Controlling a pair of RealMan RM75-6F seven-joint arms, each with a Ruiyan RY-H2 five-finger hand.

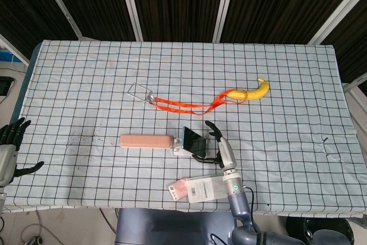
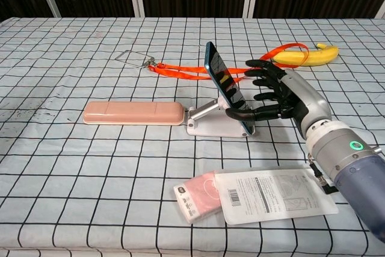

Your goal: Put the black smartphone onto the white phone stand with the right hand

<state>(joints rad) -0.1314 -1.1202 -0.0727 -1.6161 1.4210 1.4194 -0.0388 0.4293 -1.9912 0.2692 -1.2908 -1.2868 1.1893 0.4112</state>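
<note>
**A:** What does the head view show?

**B:** From above, a checked tablecloth [image 1: 114,73]. The black smartphone [image 1: 194,140] leans tilted on the white phone stand [image 1: 180,150], near the front edge. The right hand [image 1: 217,144] sits just beside it with fingers spread. The left hand [image 1: 11,142] hangs open at the far left edge, holding nothing. A pink case [image 1: 146,140] lies just left of the stand. An orange lanyard [image 1: 189,105] and a banana [image 1: 255,90] lie further back. A packaged item [image 1: 200,189] lies in front.

**A:** And the chest view?

**B:** The black smartphone [image 2: 225,85] rests sloped on the white phone stand [image 2: 210,121]. The right hand [image 2: 277,91] has its upper fingers apart and off the glass; the thumb looks to reach the phone's lower edge, though whether it touches I cannot tell.

**A:** How would the phone handle?

**B:** Likely stiff, smooth, slippery and breakable; best held by its long side edges. The stand looks light and may slide. The pink case [image 2: 132,113] touches its left side, and the packaged item [image 2: 258,195] lies near the wrist.
</note>
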